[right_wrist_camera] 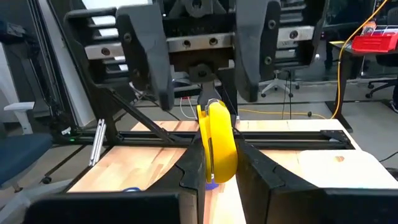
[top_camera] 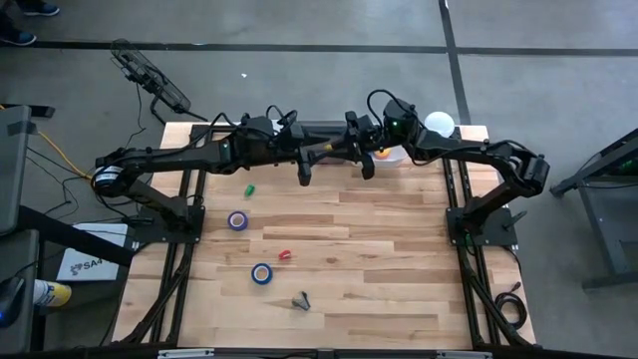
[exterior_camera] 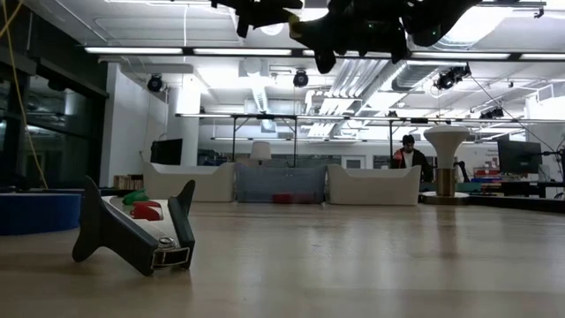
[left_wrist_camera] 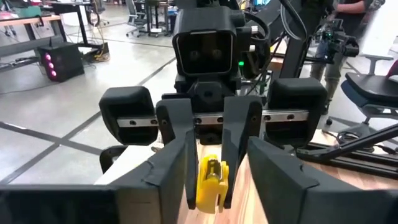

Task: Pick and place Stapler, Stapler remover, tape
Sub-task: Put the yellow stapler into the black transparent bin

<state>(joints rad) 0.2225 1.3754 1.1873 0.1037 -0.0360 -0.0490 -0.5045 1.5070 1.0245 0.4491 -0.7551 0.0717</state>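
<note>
My right gripper is shut on a small yellow stapler, held in the air over the table's far middle. My left gripper faces it head-on and is open, its fingers standing on either side of the right gripper's fingers and the stapler. A dark staple remover lies on the near part of the table, close to the low camera. A purple tape roll and a blue one lie flat on the table's left half. My right gripper pinches the stapler by its two flat sides between both fingers. It comes level from the table's right. The stapler's rounded yellow end sticks out past the fingertips toward the left gripper. It is lifted clear of the table.
A small green piece and a small red piece lie on the left half. A white dish and a white round thing sit at the far edge by the right arm. Bare wood spreads over the right half.
</note>
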